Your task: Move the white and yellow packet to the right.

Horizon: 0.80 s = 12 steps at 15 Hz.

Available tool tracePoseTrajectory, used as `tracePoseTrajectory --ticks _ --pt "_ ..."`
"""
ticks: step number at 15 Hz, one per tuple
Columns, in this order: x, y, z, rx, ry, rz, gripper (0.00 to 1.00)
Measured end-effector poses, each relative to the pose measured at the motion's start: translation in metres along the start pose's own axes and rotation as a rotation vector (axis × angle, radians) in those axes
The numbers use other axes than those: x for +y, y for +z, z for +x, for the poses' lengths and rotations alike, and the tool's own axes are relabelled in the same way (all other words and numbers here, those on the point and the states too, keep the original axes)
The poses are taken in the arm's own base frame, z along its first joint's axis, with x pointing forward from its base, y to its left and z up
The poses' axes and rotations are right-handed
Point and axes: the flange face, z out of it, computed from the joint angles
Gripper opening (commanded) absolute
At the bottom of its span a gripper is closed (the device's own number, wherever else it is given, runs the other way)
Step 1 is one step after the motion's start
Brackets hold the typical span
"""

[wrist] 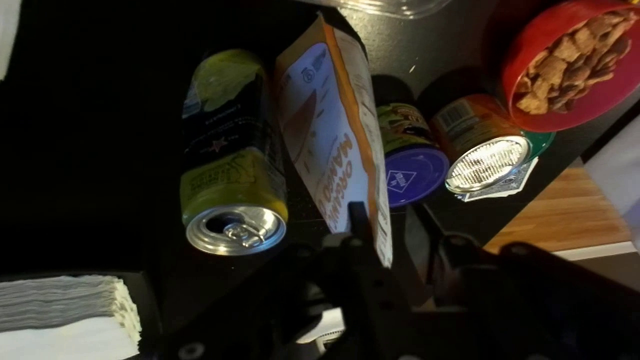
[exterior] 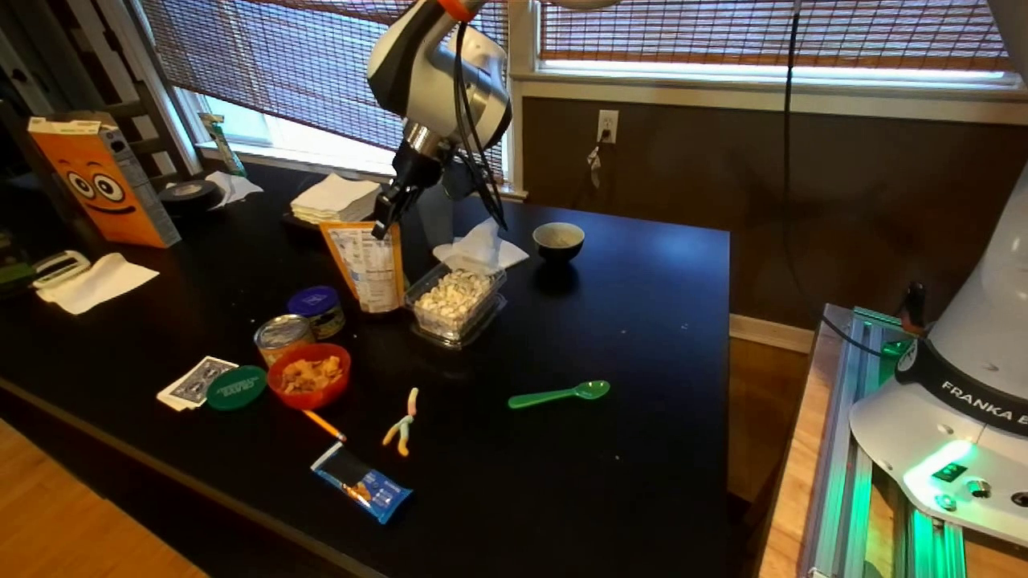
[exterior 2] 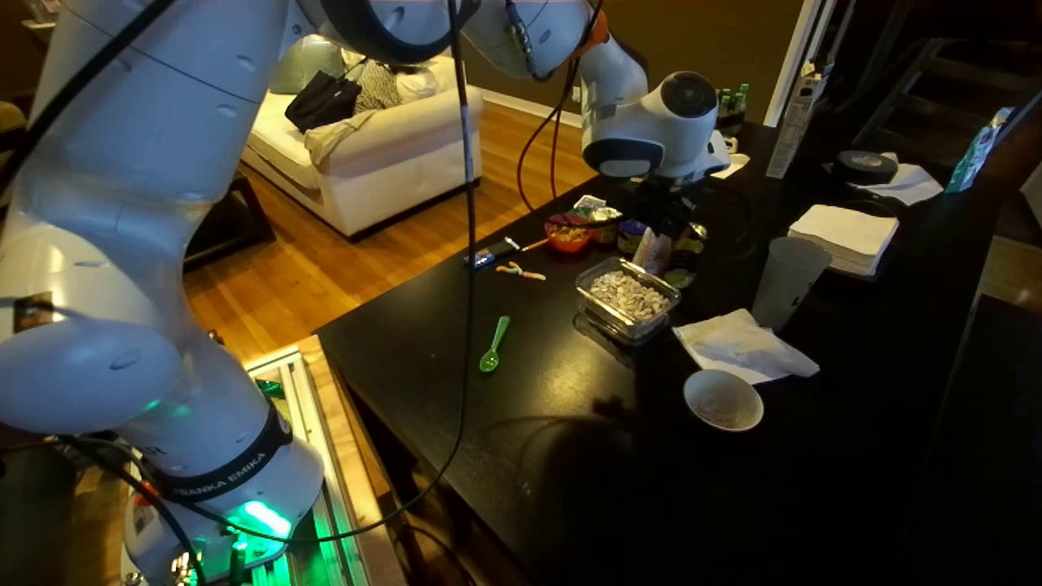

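The packet (exterior: 369,269), white with an orange-yellow border, stands upright on the table (exterior: 642,474). The wrist view shows the words ORGANIC MANGO on its face.

The hand (wrist: 389,220) is positioned at the top of the packet. Its fingers (wrist: 357,222) are spread, one on each side of the upper edge, and a gap shows between the packet and one of them. State of the hand: closing. Contact between the packet and the finger in front of its printed face cannot be determined.

Adjacent items are located as follows. In the wrist view, a drink can (wrist: 232,160) stands just beside the printed face of the packet; a jar (wrist: 410,142) with a blue lid stands on the opposite side. Next to the jar is a tin (wrist: 470,135) with a bare metal top, followed by a red bowl (exterior: 313,400) containing brown pieces (exterior: 309,374). A clear tub (exterior: 484,307) holding white pieces (exterior: 455,294) sits just beside the packet.

In an exterior view, a translucent cup (exterior 2: 788,281) stands between the clear tub and a stack of napkins (exterior 2: 847,232). A green lid (exterior: 236,388) and playing cards (exterior: 193,384) lie near the red bowl. A green spoon (exterior: 562,395) lies well apart from the packet, and a blue wrapper (exterior: 373,491) lies near the table edge.
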Motion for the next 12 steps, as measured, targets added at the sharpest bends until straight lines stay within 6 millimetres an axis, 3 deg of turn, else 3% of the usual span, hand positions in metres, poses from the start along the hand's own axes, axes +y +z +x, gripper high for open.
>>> tracePoseTrajectory --ticks 6,12 --pt "-0.02 -0.016 0.027 0.082 -0.025 0.003 0.0" --pt "-0.057 -0.087 0.073 0.29 0.098 -0.139 0.0"
